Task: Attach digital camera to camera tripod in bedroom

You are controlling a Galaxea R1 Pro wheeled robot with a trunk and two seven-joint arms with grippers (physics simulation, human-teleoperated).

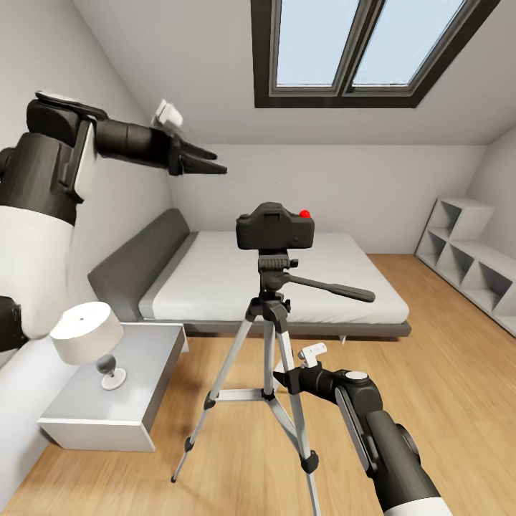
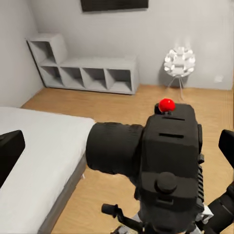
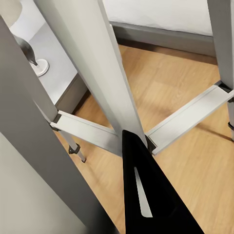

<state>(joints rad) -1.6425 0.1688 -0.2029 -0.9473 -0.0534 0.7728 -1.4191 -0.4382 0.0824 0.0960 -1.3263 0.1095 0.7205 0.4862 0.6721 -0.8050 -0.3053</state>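
The black digital camera (image 1: 274, 226) with its red button (image 1: 304, 213) sits upright on the head of the camera tripod (image 1: 266, 326), which stands on the wood floor before the bed. In the left wrist view the camera (image 2: 168, 156) lies just below and between the spread fingers (image 2: 9, 152). My left gripper (image 1: 209, 162) hangs open, up and to the left of the camera, not touching it. My right gripper (image 1: 282, 377) is low, closed around a leg of the tripod. It holds the silver leg (image 3: 105, 73) near the brace.
A grey-headboard bed (image 1: 315, 287) stands behind the tripod. At the left, a grey nightstand (image 1: 147, 373) carries a lamp (image 1: 87, 335). White cube shelves (image 1: 469, 254) line the right wall under the sloped ceiling, with a skylight (image 1: 358, 50) above. A white floor lamp (image 2: 179, 62) stands by the far wall.
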